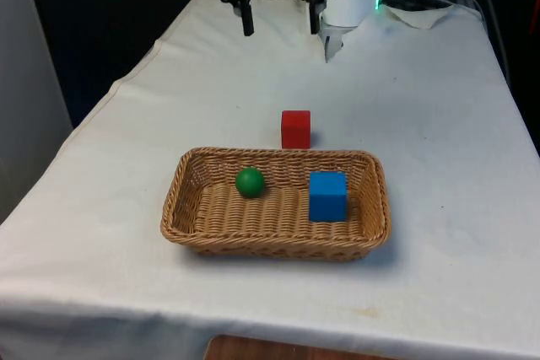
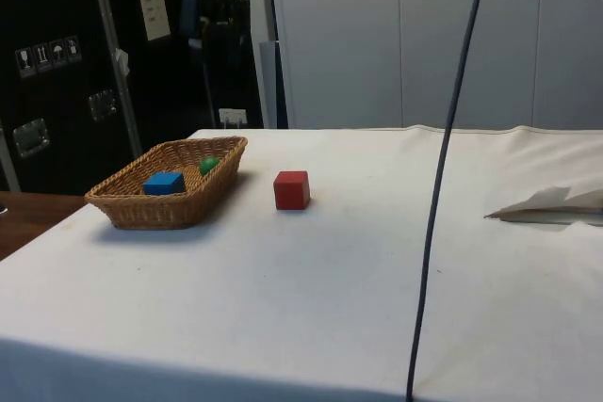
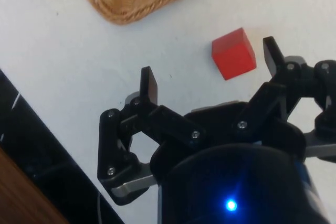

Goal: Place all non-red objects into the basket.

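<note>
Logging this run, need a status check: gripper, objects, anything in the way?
Gripper open, empty, raised at table's far end. Green ball and blue cube in basket. Red cube on cloth beside basket. Nothing obstructing.

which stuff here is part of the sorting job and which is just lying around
Part of the job:
- basket
- green ball, in the basket
- blue cube, in the basket
- hand, open, holding nothing

Lying about:
- red cube, on the cloth just outside the basket
- crumpled paper on the table
- hanging cable
</note>
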